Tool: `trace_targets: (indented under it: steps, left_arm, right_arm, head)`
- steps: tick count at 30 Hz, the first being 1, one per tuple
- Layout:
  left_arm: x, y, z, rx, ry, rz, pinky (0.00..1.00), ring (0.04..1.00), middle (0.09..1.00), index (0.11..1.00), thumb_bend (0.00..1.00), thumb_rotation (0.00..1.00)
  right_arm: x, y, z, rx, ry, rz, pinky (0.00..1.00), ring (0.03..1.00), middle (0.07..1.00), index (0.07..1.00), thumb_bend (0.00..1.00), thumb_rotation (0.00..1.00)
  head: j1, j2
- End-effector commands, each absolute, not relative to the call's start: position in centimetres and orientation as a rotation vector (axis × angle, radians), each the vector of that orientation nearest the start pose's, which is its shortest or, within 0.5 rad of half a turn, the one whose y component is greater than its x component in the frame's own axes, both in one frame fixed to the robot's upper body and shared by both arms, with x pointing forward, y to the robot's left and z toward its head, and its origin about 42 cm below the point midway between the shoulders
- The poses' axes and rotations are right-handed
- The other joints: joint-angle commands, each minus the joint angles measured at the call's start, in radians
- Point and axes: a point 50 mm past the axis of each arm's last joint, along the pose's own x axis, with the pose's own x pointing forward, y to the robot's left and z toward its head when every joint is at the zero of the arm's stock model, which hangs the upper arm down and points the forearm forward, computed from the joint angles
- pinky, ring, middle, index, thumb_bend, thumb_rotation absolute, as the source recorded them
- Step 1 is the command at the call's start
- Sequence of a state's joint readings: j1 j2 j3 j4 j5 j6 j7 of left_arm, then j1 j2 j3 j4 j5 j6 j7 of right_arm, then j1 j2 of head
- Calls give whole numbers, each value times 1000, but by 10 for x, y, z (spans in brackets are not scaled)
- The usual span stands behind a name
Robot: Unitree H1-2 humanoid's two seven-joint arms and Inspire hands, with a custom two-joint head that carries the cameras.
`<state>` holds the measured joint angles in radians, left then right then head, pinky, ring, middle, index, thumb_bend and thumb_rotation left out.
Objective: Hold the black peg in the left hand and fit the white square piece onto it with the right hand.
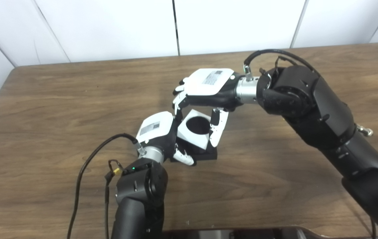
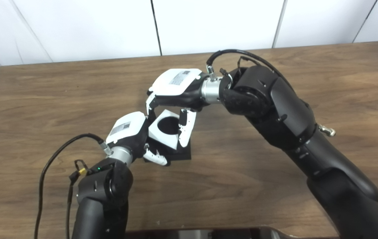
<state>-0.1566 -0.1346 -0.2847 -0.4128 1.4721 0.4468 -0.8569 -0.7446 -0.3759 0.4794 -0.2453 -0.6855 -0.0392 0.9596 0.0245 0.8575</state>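
The white square piece (image 1: 195, 129) with a round black hole in its middle sits tilted over the black peg's base (image 1: 205, 154), which rests on the table. My right hand (image 1: 205, 88) reaches in from above, its fingers (image 1: 218, 127) closed on the sides of the white piece. Just left of it, my left hand (image 1: 157, 131) is shut on the black peg's base, with white fingertips (image 1: 185, 158) wrapped round its front edge. The peg itself is hidden under the white piece.
The brown wooden table (image 1: 59, 109) runs back to a white panelled wall (image 1: 116, 26). A black cable (image 1: 86, 172) loops out from my left wrist. A dark object (image 1: 242, 232) lies along the bottom edge.
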Motion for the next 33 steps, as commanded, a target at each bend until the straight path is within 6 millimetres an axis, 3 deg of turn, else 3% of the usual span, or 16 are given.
trace_targets:
  steps: [1,19,20,21,23,26,28,33]
  left_arm:
    - [290,102,217,1154,191,-352,903,899,801,483,524,54]
    - [298,112,211,1168,223,-357,906,907,812,490,524,62]
    - [299,113,213,1182,233,-362,900,903,815,524,608,80]
    - [299,113,214,1193,241,-367,897,901,824,613,813,128]
    - [300,116,219,1210,253,-375,896,901,831,695,940,166]
    - [302,123,226,1243,283,-399,891,914,845,789,994,199]
    - [303,132,230,1276,317,-433,936,935,882,867,1000,273]
    - [305,159,238,1329,372,-454,998,973,934,940,1000,343]
  right_arm:
    - [378,-116,356,-1562,-589,967,1000,972,883,828,1000,477]
    - [386,-120,365,-1472,-550,927,1000,993,902,814,1000,437]
    - [387,-120,365,-1474,-547,927,1000,991,903,814,1000,436]
    - [387,-120,365,-1475,-545,927,1000,991,905,816,1000,437]
    - [387,-121,365,-1472,-539,922,1000,992,906,819,1000,433]
    - [387,-125,367,-1462,-535,903,1000,992,906,822,1000,421]
    - [388,-127,369,-1462,-530,892,1000,999,911,825,1000,418]
    - [390,-133,373,-1446,-512,869,1000,1000,913,823,1000,390]
  head:
    - [0,1]
    - [12,-17]
    - [16,-18]
    - [17,-17]
    - [22,-16]
    - [30,-18]
    - [30,-18]
    - [41,-25]
